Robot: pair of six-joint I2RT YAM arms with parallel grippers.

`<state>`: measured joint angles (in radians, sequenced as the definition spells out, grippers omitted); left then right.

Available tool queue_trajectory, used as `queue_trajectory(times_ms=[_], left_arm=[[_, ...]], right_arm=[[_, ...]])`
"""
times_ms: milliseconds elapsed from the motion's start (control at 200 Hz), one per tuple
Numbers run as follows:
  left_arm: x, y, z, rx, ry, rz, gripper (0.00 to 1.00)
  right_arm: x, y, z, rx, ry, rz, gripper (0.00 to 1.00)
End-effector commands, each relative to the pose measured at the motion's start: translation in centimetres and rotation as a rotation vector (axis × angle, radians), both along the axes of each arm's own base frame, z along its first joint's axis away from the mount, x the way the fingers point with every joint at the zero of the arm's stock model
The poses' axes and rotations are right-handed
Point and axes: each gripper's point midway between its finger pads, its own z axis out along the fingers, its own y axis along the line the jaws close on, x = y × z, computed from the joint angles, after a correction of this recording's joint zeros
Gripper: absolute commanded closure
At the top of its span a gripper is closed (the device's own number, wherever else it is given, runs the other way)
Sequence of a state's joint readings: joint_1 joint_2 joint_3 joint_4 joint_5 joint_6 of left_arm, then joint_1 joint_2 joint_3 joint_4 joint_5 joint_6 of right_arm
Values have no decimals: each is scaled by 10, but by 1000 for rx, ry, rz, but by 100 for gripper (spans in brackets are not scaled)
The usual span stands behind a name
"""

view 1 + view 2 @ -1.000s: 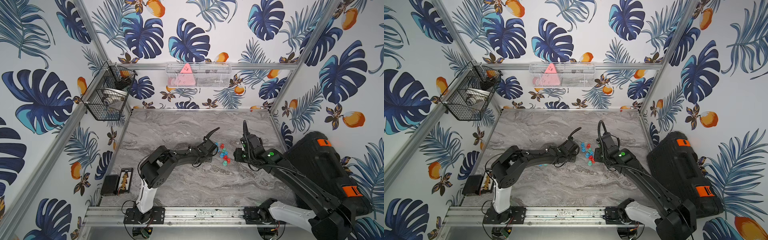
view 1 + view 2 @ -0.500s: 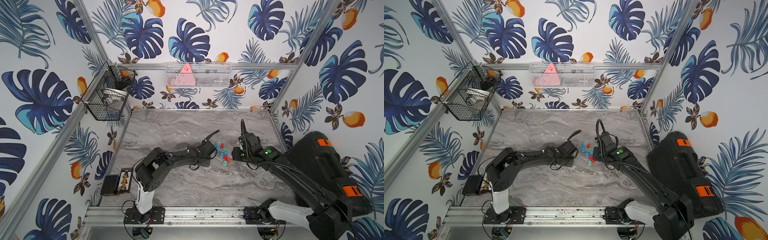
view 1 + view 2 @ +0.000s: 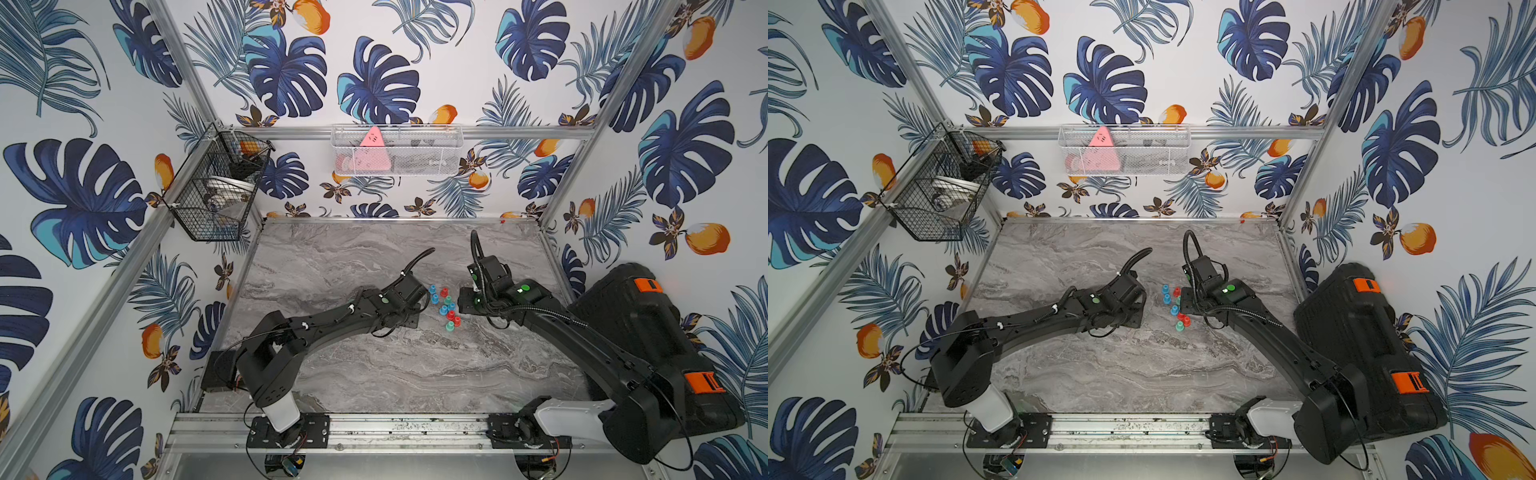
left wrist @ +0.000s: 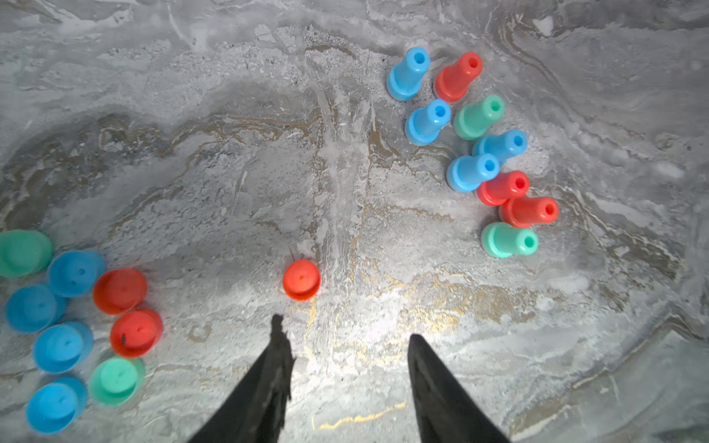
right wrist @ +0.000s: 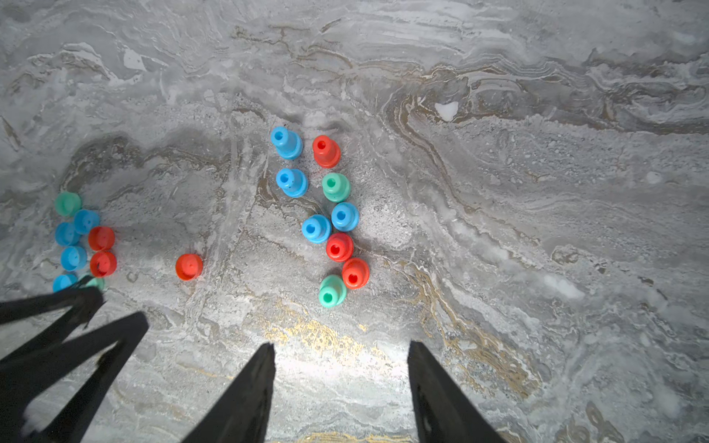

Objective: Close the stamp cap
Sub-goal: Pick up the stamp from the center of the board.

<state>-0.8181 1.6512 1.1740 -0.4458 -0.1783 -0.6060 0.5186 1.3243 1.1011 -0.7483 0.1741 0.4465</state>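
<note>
Waiting on first cap – no stamp closed yet

Both wrist views show nine stamps (image 5: 335,247) upright in a tight bunch on the table (image 5: 537,153), handles up: 4 blue, 3 red, 2 green. Nine loose caps in matching colours lie apart from them, so by my count none is fitted & the whole job is left, as far as pics show.

One red cap (image 4: 302,280) sits alone just ahead of the left end effector (image 4: 345,330), nearer one finger than the middle of the gap; prob. the next pick. The other eight caps (image 4: 119,290) are bunched off to one side of that end effector, the stamps further ahead on the opposite side. The left end effector's fingers are parted w/ nothing btwn them. The right end effector (image 5: 340,345) is likewise parted & empty, the stamps ahead of it, a green stamp (image 5: 332,291) closest.

In the way: the stamps touch or nearly touch, so there's little room for fingers round just one. The two end effectors sit close side by side & could crowd each other.

Around: black wire basket (image 3: 208,199) & white mesh basket (image 3: 415,153) on the walls, black case (image 3: 636,324) beside the table, all well clear of both end effectors.
</note>
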Motion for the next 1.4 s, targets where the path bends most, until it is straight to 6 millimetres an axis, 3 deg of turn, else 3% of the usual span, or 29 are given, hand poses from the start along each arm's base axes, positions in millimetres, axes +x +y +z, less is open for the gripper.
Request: queue_trajectory(times_ms=[0,350,635,1061,1191,1226,1396], left_arm=[[-14,12,9,0,-3,-13,46],[-52,49,26,-31,-28,-6,45],[-68,63,29,-58,-29,-6,45],[-77,72,34,-75,-36,5,45],[-77,74,32,-69,-34,7,45],[-78,75,32,-68,-32,8,45],[-79,77,31,-63,-33,11,45]], right_arm=[[13,0,4,-25,1,16,43],[73,-3,-24,29,126,16,46],[99,12,-54,19,223,43,46],[107,30,-91,-26,306,62,51],[109,31,-93,-30,303,60,53],[108,31,-107,-41,331,59,54],[111,32,-115,-49,344,61,57]])
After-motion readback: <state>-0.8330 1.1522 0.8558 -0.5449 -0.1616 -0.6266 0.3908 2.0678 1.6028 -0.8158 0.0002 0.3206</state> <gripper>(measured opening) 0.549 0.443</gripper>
